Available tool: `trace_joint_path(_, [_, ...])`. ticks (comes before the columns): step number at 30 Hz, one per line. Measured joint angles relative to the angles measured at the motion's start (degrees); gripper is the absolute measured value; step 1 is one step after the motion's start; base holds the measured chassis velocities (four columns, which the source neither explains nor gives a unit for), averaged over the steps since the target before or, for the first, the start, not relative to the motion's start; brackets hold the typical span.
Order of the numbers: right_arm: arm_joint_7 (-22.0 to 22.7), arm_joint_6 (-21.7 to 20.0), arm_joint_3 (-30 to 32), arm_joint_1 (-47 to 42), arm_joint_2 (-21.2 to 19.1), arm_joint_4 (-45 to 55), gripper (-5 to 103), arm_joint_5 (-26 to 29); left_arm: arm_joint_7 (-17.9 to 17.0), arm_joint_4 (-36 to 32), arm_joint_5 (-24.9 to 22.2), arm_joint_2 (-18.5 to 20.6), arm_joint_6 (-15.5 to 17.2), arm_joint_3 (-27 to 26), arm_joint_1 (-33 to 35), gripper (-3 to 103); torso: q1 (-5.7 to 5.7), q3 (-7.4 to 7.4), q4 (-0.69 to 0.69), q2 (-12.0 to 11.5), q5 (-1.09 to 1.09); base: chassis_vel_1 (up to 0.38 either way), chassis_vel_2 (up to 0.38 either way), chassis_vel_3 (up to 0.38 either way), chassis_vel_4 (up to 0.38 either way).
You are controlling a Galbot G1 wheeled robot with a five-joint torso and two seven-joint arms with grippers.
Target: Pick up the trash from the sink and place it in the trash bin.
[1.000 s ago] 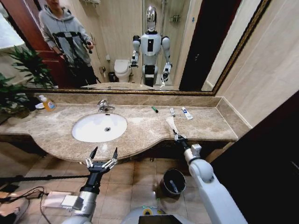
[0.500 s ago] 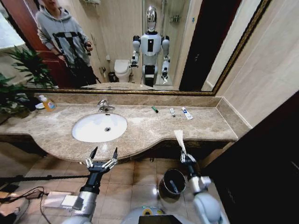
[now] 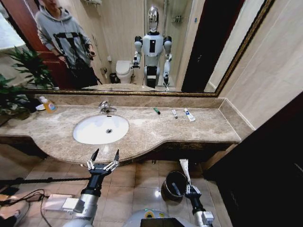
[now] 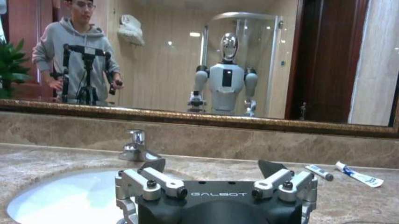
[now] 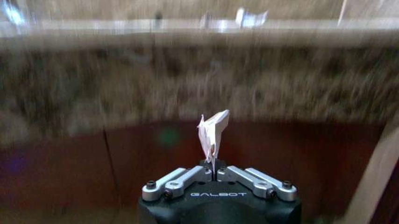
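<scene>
Below the countertop's front edge, the right gripper [image 3: 190,187] is clenched on a long flat white packet [image 3: 184,168], which stands up from the closed fingertips, just beside the black trash bin [image 3: 174,185] on the tiled floor. One piece of trash already lies inside the bin. Near the countertop's [image 3: 151,132] back edge lie a green stick [image 3: 156,111] and two white tubes [image 3: 189,115], well apart from the white sink [image 3: 101,129]. The left gripper [image 3: 104,157] hangs released, fingers spread, before the countertop's front edge below the sink.
</scene>
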Motion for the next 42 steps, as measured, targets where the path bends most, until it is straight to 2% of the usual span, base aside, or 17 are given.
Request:
trace_joint_path(6, [-1.9,-3.6,-0.6,4.4,-0.1,-6.2,0,-2.2,0.0,0.0,0.0,0.0,0.0,0.0,0.0,100,0.00,0.00,0.00,0.0,-0.02,0.000,0.000,0.000,0.000])
trace_joint_path(8, [-3.0,-7.7,-1.2,7.5,-0.1,-9.9,0,-1.5,0.0,0.0,0.0,0.0,0.0,0.0,0.0,100,0.00,0.00,0.00,0.0,0.00,0.000,0.000,0.000,0.000])
trace_joint_path(9, [-3.3,-8.3,-1.3,8.8,-0.1,-11.7,0,-1.4,0.0,0.0,0.0,0.0,0.0,0.0,0.0,100,0.00,0.00,0.00,0.0,-0.01,0.000,0.000,0.000,0.000])
trace_joint_path(16, [-4.5,-8.5,-1.2,16.7,0.3,-24.5,0,-2.6,0.0,0.0,0.0,0.0,0.0,0.0,0.0,100,0.01,0.01,0.01,0.0,-0.01,0.000,0.000,0.000,0.000])
trace_joint_path(21, [-5.7,-11.1,-1.2,21.2,0.5,-32.9,0,-1.6,0.0,0.0,0.0,0.0,0.0,0.0,0.0,100,0.01,0.01,0.00,0.0,-0.01,0.000,0.000,0.000,0.000])
trace_joint_path(23, [-6.2,-12.4,-1.1,26.1,1.0,-41.2,0,-0.8,0.0,0.0,0.0,0.0,0.0,0.0,0.0,100,0.01,0.01,0.01,0.0,0.00,0.000,0.000,0.000,0.000])
trace_joint_path(29, [-7.3,-14.9,-1.0,32.4,1.3,-49.8,0,-1.1,0.0,0.0,0.0,0.0,0.0,0.0,0.0,100,0.01,0.01,0.01,0.0,0.00,0.000,0.000,0.000,0.000])
trace_joint_path(37, [-7.6,-15.0,-1.2,39.8,1.7,-60.3,0,-4.1,0.0,0.0,0.0,0.0,0.0,0.0,0.0,100,0.01,0.01,0.01,0.0,-0.01,0.000,0.000,0.000,0.000])
trace_joint_path(42, [-8.0,-14.9,-1.2,41.1,1.8,-62.7,0,-5.0,0.0,0.0,0.0,0.0,0.0,0.0,0.0,100,0.00,0.00,0.01,0.0,-0.01,0.000,0.000,0.000,0.000])
